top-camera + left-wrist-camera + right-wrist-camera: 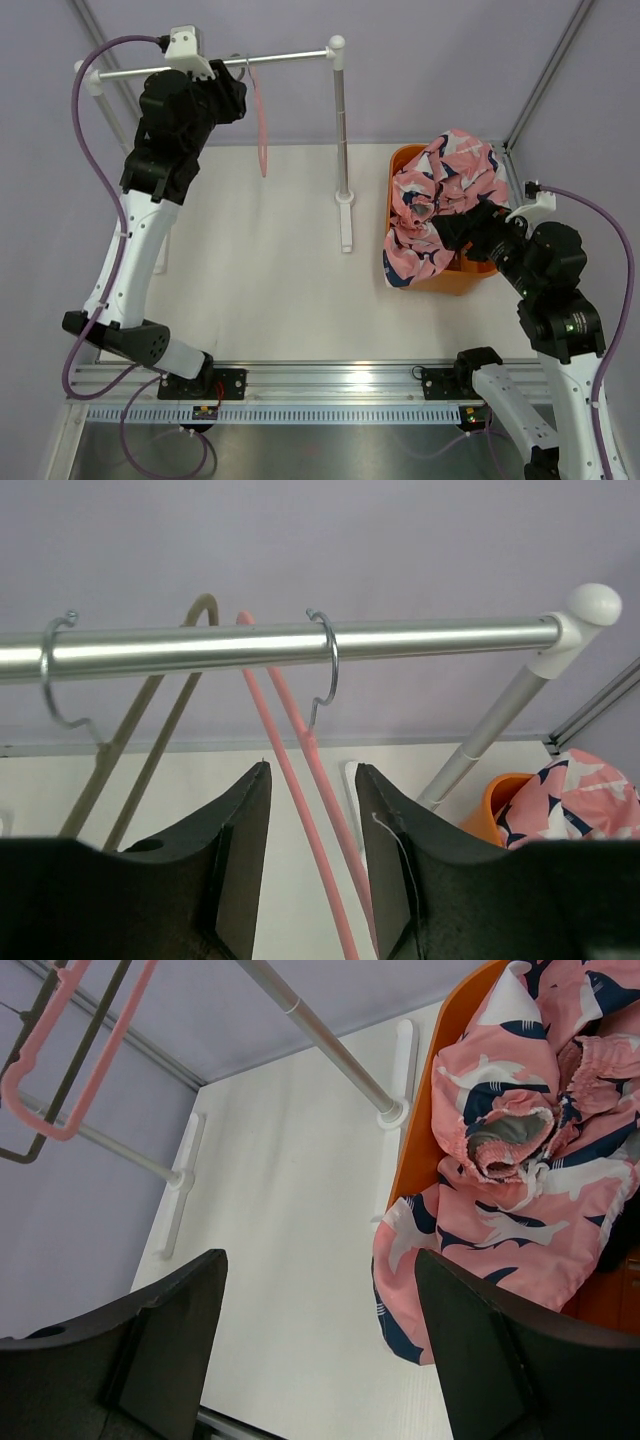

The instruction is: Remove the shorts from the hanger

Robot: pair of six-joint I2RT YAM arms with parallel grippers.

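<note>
Spilling over the orange basket's (402, 158) rim at the desk's (260, 280) right edge, the shorts (445, 195) lie well apart from the pink hanger (262, 130) on the far-left rail (270, 58). The left pincer (310, 772) stands narrowly parted by the hanger, clamping nothing. The right pincer (320, 1260) gapes wide and empty.

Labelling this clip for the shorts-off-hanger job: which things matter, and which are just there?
Job: pink patterned shorts, draped over the orange basket; pink hanger, bare on the rail.
Just there: tan hanger.
</note>
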